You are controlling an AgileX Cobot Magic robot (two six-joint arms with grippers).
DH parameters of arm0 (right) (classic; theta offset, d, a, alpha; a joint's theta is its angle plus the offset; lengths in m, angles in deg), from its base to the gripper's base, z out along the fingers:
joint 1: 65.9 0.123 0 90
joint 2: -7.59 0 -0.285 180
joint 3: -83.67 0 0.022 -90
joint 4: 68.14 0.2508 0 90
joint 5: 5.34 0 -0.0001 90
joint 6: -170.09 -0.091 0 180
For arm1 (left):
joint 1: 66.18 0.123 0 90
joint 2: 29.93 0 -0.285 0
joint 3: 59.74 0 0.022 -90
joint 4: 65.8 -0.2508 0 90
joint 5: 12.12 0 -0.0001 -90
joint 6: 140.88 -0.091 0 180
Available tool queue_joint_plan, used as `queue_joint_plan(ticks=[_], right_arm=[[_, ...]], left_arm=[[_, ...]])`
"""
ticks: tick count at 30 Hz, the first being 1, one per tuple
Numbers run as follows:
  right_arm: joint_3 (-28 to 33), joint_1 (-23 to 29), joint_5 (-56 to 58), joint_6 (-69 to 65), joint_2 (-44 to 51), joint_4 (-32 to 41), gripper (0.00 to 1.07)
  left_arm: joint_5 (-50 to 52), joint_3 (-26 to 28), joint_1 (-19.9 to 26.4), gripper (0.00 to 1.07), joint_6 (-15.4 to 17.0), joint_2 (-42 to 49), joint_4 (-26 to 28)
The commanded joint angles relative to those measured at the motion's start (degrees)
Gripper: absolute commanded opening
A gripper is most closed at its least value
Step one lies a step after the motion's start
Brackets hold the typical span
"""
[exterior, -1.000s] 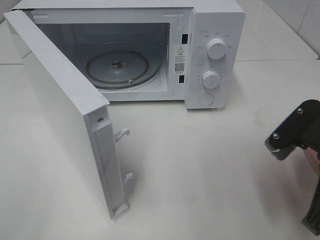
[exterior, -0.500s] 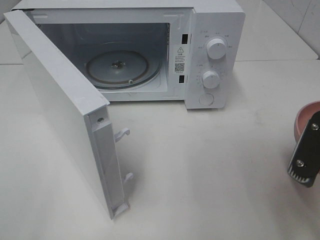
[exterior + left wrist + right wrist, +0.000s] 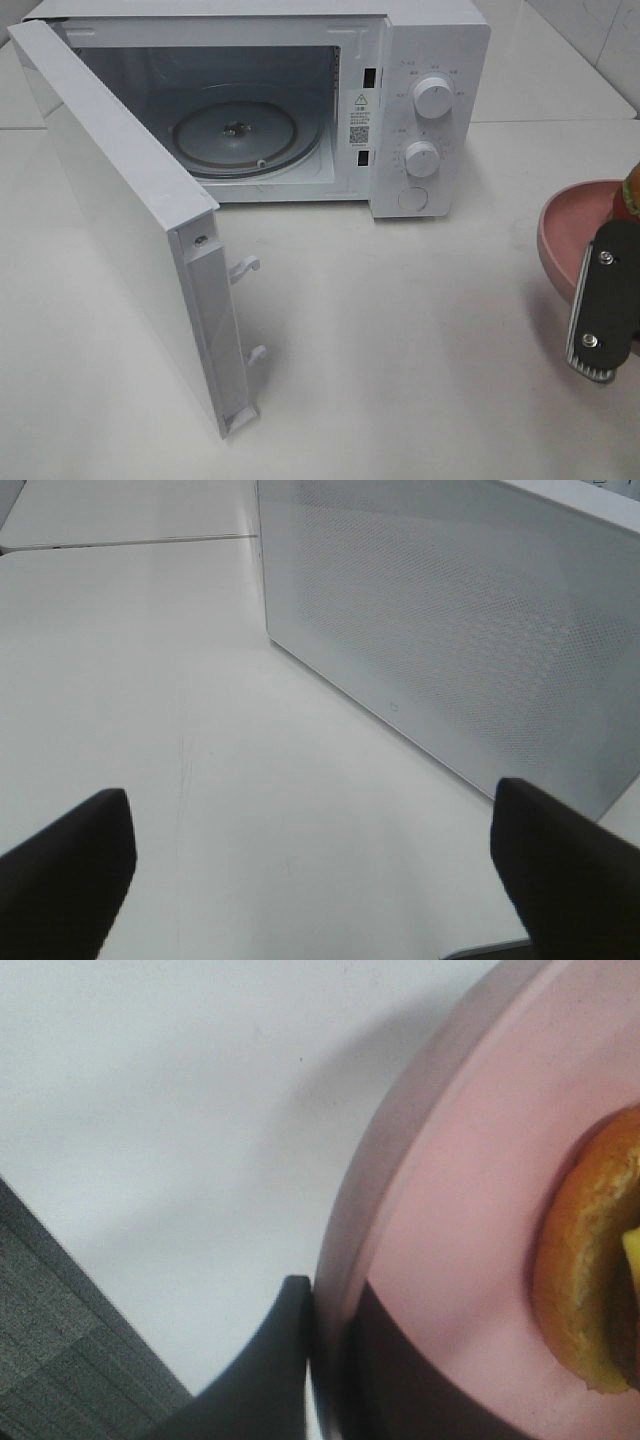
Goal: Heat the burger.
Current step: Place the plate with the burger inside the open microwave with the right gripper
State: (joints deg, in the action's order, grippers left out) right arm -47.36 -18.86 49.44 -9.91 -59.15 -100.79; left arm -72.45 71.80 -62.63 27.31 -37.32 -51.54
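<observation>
The burger (image 3: pixel 629 196) sits on a round pink plate (image 3: pixel 568 228) at the right edge of the exterior high view, only partly in frame. My right gripper (image 3: pixel 590 300) is shut on the plate's near rim and holds it. In the right wrist view its fingers (image 3: pixel 262 1365) pinch the plate's rim (image 3: pixel 440 1200), and the burger's golden-brown bun (image 3: pixel 585 1270) lies on the plate. My left gripper (image 3: pixel 315 880) is open and empty over the table, beside the microwave's white perforated panel (image 3: pixel 450 610). It is out of the exterior high view.
The white microwave (image 3: pixel 430 60) stands at the back. Its door (image 3: pixel 120 200) swings wide open toward the front left. The glass turntable (image 3: pixel 235 135) lies inside. Two knobs (image 3: pixel 433 97) are on its right panel. White tabletop (image 3: pixel 420 350) lies between microwave and plate.
My right gripper has swung round and moved left with the pink plate. More of the plate shows now, and the burger has come into view at the right edge.
</observation>
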Motion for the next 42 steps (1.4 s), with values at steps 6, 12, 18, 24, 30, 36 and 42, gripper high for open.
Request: queue_joint_plan(ticks=[6, 12, 18, 24, 30, 36, 42], right_arm=[[0.2, 0.1, -3.7, 8.4, 0.3, -4.2, 0.01], [0.2, 0.1, -5.7, 14.5, 0.3, -4.1, 0.01], [0.2, 0.1, -6.7, 20.7, 0.3, -3.8, 0.01], [0.2, 0.1, -11.0, 22.3, 0.3, -3.7, 0.01], [0.2, 0.1, -17.7, 29.0, 0.3, -3.2, 0.00], [0.2, 0.1, -21.1, 31.9, 0.3, -3.2, 0.00], [0.2, -0.5, -25.0, 38.2, 0.3, -0.8, 0.00]], left_arm=[[0.6, -0.2, 0.1, 0.88, 0.1, 1.2, 0.2], [0.6, -0.2, 0.1, 0.88, 0.1, 1.2, 0.2], [0.6, -0.2, 0.1, 0.88, 0.1, 1.2, 0.2], [0.6, -0.2, 0.1, 0.88, 0.1, 1.2, 0.2], [0.6, -0.2, 0.1, 0.88, 0.1, 1.2, 0.2], [0.6, -0.2, 0.1, 0.88, 0.1, 1.2, 0.2], [0.6, -0.2, 0.1, 0.88, 0.1, 1.2, 0.2]])
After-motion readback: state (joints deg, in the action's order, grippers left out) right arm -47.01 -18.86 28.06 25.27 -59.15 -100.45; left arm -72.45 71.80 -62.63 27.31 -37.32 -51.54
